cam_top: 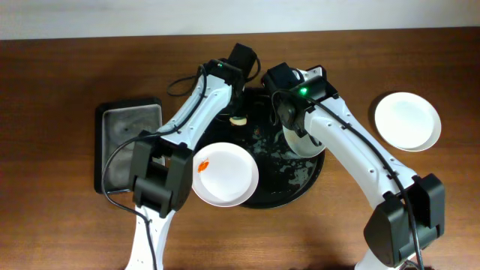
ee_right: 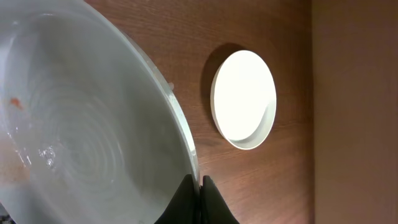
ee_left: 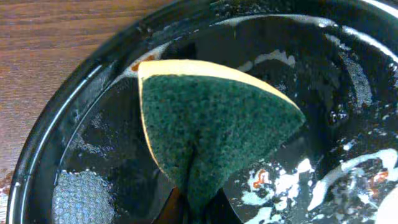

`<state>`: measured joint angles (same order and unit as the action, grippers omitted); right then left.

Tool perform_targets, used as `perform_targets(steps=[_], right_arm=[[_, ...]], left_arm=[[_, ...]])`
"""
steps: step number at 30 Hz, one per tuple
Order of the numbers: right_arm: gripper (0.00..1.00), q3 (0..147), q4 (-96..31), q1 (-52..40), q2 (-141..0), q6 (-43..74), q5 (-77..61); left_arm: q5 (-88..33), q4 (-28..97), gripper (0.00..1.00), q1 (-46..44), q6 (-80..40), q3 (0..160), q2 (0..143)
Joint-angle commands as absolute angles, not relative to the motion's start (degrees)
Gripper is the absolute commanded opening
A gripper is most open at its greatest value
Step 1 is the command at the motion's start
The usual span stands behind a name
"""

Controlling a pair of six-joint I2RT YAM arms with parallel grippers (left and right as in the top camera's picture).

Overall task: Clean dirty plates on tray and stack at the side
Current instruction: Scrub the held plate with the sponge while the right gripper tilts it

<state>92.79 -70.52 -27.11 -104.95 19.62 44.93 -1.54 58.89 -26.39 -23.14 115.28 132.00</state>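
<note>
Wooden table (cam_top: 67, 90) | black tray (cam_top: 304, 180) at centre, soapy | clean plate (cam_top: 407, 121) set aside right | smeared plate (cam_top: 223, 174) on tray's front-left edge | tilted plate (ee_right: 81, 137), faint smear, rim clamped by right gripper (ee_right: 200, 190) | sponge (ee_left: 211, 130) pinched in left gripper (ee_left: 194, 208) | roughly one-third done, nothing stacked yet

Your overhead view is bright and even, though the side plate (cam_top: 407, 121) burns out to flat white. Glare streaks the wet tray (ee_left: 34, 162) at your left wrist; the held plate (ee_right: 81, 130) looks blurred.
</note>
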Motion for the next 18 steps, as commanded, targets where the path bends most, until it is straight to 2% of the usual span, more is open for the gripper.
perform_targets(steps=[1,4,8,14,18], right_arm=[[0.04,94.3,-71.5,-27.5,-104.5,21.6,38.2],[0.04,94.3,-71.6,-27.3,-105.5,27.6,30.7],[0.04,94.2,-72.1,-27.3,-105.5,29.5,30.0],[0.04,94.2,-75.0,-26.9,-105.5,36.2,26.9],[0.04,94.2,-73.6,-23.2,-105.5,36.9,22.9]], left_arm=[[-16.0,57.2,0.0,-23.7,-18.2,116.4,132.4],[-23.7,56.8,0.0,-23.5,-16.3,116.4,132.4],[-38.3,56.3,0.0,-23.8,-12.6,116.3,132.4],[-42.5,58.0,0.0,-25.0,-11.9,114.3,132.3],[-40.1,60.5,0.0,-26.8,-11.9,113.6,132.3]])
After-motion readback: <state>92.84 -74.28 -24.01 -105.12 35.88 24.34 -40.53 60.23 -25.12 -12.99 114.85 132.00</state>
